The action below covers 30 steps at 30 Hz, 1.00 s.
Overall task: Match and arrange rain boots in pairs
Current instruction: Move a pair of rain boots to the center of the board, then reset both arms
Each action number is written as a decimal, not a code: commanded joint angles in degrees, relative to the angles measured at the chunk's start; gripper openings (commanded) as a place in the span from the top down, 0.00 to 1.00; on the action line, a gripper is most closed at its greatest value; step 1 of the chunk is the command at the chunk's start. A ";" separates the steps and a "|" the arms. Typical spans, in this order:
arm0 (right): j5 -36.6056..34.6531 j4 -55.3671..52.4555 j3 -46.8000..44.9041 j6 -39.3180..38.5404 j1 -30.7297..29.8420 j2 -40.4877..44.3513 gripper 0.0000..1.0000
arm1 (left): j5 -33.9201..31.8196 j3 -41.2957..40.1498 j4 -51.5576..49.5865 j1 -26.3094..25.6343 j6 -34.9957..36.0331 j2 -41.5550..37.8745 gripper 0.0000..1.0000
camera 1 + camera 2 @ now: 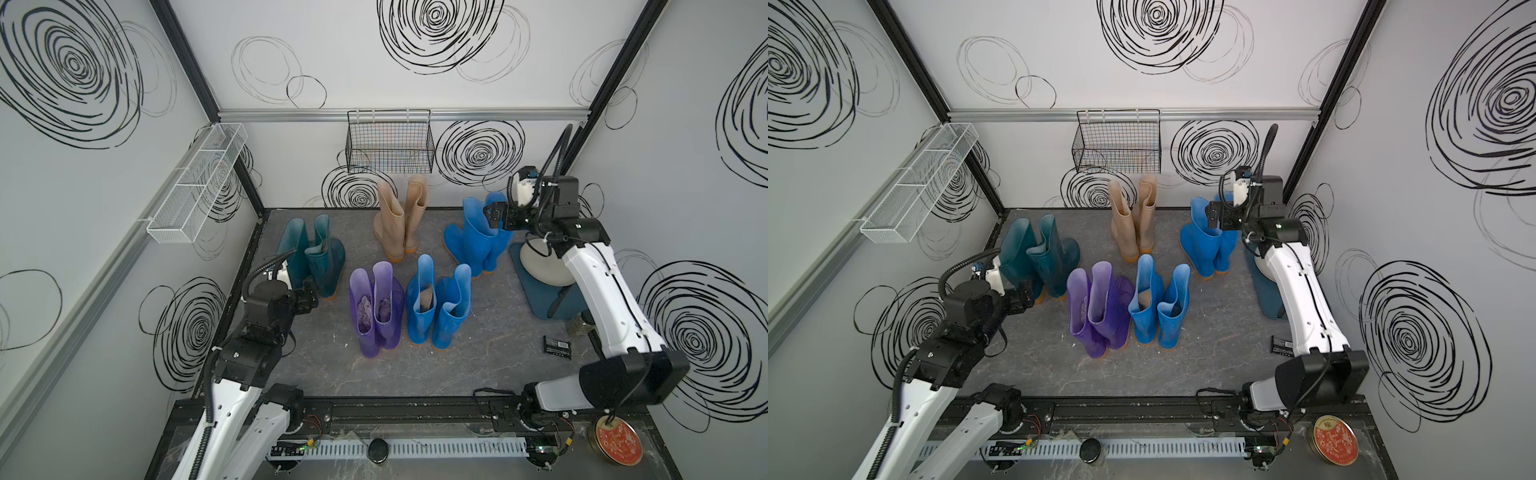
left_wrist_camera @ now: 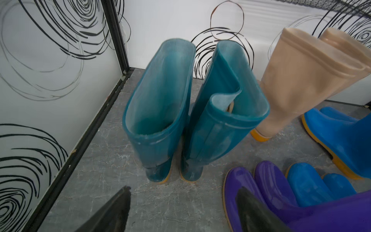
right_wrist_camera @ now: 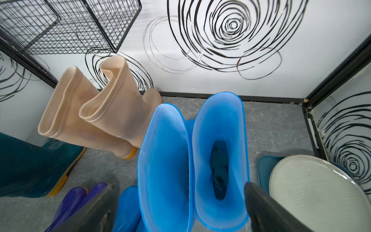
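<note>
Five pairs of rain boots stand upright on the grey floor in both top views. The dark teal pair (image 1: pixel 311 257) (image 2: pixel 190 112) is at the back left and the tan pair (image 1: pixel 399 220) at the back middle. One bright blue pair (image 1: pixel 478 237) (image 3: pixel 192 160) stands at the back right. The purple pair (image 1: pixel 376 307) and another blue pair (image 1: pixel 438 303) stand in front. My left gripper (image 1: pixel 309 295) (image 2: pixel 183 188) is open and empty, just short of the teal heels. My right gripper (image 1: pixel 494 216) (image 3: pixel 180 185) hangs open over the back blue pair's tops, its jaws around neither shaft.
A dark teal tray (image 1: pixel 536 299) with a round grey plate (image 1: pixel 540 266) lies under my right arm. A black wire basket (image 1: pixel 390 141) hangs on the back wall and a white mesh basket (image 1: pixel 199 183) on the left wall. A small black item (image 1: pixel 557 347) lies front right.
</note>
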State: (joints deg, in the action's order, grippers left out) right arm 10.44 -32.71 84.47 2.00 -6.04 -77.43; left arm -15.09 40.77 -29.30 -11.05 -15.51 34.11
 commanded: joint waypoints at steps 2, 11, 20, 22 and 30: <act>-3.71 8.80 -15.55 0.40 1.15 8.44 0.00 | -2.54 -8.09 10.66 0.50 0.41 -3.60 0.14; -13.04 46.26 -59.02 -0.72 5.06 20.59 0.00 | -11.08 -30.78 43.84 -0.02 11.55 -6.71 0.01; -9.64 77.51 -65.34 1.97 7.52 0.92 0.00 | -6.60 -40.28 88.92 0.58 16.87 18.71 0.01; -6.66 79.15 -65.32 -1.54 7.53 -0.20 0.00 | -5.65 -40.51 98.42 0.82 16.96 27.59 0.01; -7.40 88.39 -68.14 -0.70 8.16 -5.47 0.00 | -0.88 -38.74 128.37 3.17 19.52 55.64 0.01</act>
State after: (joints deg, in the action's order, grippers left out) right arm 3.44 54.39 13.17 1.02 2.00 -84.95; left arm -18.96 2.33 75.83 -9.08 2.57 81.84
